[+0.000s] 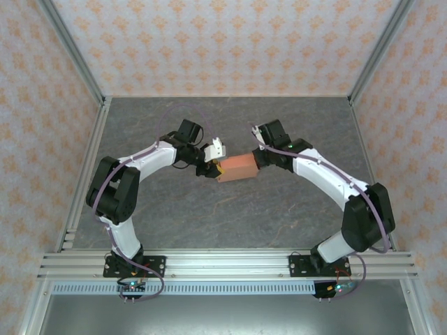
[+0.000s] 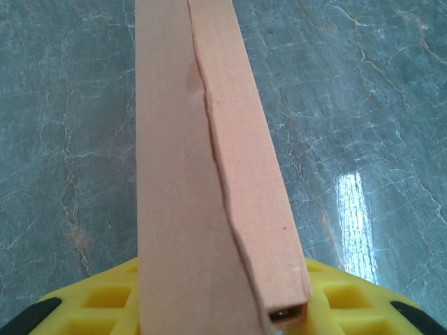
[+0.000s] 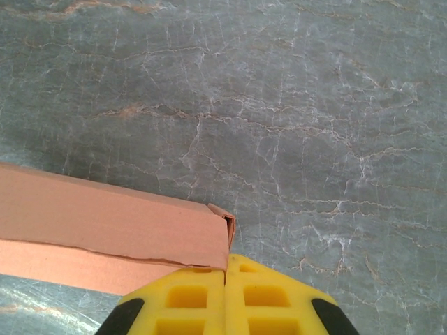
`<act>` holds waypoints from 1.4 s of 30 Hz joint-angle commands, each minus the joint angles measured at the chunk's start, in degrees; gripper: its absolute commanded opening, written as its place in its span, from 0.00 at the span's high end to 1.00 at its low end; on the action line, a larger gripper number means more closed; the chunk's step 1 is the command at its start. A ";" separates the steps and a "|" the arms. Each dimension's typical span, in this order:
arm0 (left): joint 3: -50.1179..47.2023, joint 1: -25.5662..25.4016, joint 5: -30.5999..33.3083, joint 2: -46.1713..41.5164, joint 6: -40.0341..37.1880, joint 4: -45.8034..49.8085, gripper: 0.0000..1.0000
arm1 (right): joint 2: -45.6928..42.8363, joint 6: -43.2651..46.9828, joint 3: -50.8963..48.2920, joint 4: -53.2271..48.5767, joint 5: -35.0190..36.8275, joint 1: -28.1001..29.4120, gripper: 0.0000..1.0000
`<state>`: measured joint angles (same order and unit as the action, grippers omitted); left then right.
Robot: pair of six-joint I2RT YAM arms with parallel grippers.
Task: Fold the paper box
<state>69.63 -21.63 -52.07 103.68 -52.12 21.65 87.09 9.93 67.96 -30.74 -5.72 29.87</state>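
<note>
The paper box (image 1: 237, 168) is near the middle of the counter (image 1: 209, 223), a salmon-orange folded shape stretched lengthwise between my two end effectors. I cannot tell whether it rests on the surface or hangs above it.

My left end effector (image 1: 209, 168) has its left end. From my left wrist, the box runs away from me as a long narrow slab. It passes between my yellow fingers (image 2: 105, 296), which stand partway apart and clamp its sides. A ragged seam (image 2: 216, 174) runs down its length where one panel overlaps another, and the near end shows a small open gap (image 2: 286, 317).

My right end effector (image 3: 225, 269) meets the other end. Its two fingers are pressed flat together, and the tips touch the box's end corner (image 3: 227, 227). I cannot tell whether a thin flap is pinched there.

Under the box the counter is grey and veined, with a bright streak of glare (image 2: 349, 209) to one side. My left arm (image 1: 133, 174) and right arm (image 1: 335, 181) curve inward from the near edge, so an arm closes off each end of the box. Aluminium rails (image 1: 223, 264) cross in front of the bases, and patterned walls (image 1: 223, 42) stand at the back and along both sides.
</note>
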 commanded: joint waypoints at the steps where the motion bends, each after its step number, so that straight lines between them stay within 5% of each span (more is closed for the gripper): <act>1: 1.57 -1.21 1.97 1.35 1.45 0.75 0.65 | 1.44 -3.52 5.03 -3.40 -0.01 1.22 0.98; 13: 2.00 -1.57 3.27 1.70 2.28 0.35 0.66 | 6.30 -8.76 14.36 -11.95 0.10 1.23 0.98; 27: 1.92 -2.03 5.00 1.62 3.68 -0.64 0.66 | 7.75 -13.75 13.47 -11.01 -1.36 0.86 0.98; 42: 1.99 -2.50 5.48 1.79 2.98 -0.20 0.68 | 9.99 -10.61 21.64 -22.11 -0.59 -0.94 0.98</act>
<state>70.61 -23.40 -49.12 104.42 -49.43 19.88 96.86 -2.02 85.86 -50.37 -4.51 29.02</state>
